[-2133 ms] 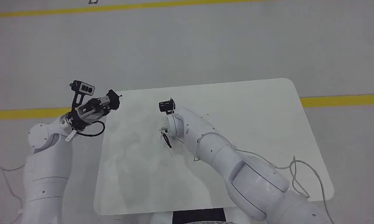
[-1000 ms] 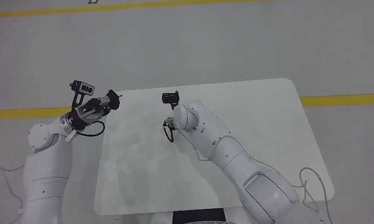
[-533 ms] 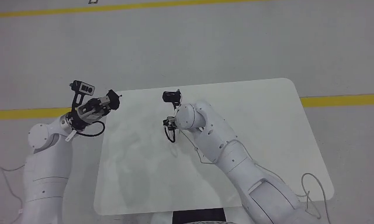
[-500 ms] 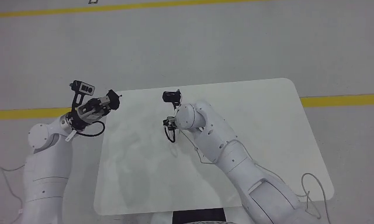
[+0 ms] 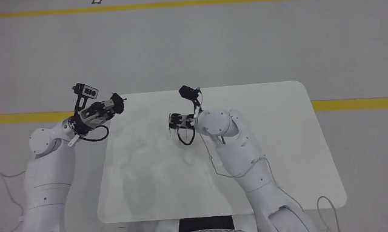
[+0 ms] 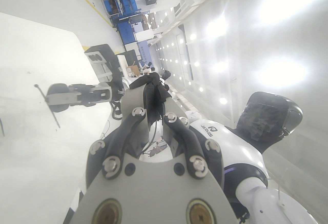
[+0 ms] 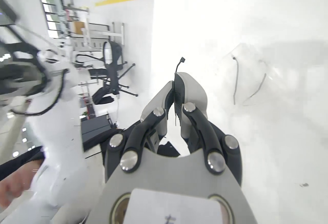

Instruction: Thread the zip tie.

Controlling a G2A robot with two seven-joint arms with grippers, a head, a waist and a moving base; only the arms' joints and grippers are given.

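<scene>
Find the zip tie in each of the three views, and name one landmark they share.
Top view: the zip tie is a faint thin line at the tip of the right gripper, above the table.
Left wrist view: the zip tie crosses that gripper's fingertips, farther off.
Right wrist view: the zip tie pokes out past the shut fingers.
Shared landmark: the right gripper clamping it.

Matt plastic zip tie (image 7: 177, 66), smooth table (image 5: 273, 123) (faintly glossy).

My arm shells (image 5: 242, 153) are glossy white and rounded, wrist cables (image 5: 100, 135) black, left gripper (image 6: 151, 82) and right gripper (image 7: 175, 80) grey with black links and silver screws.
</scene>
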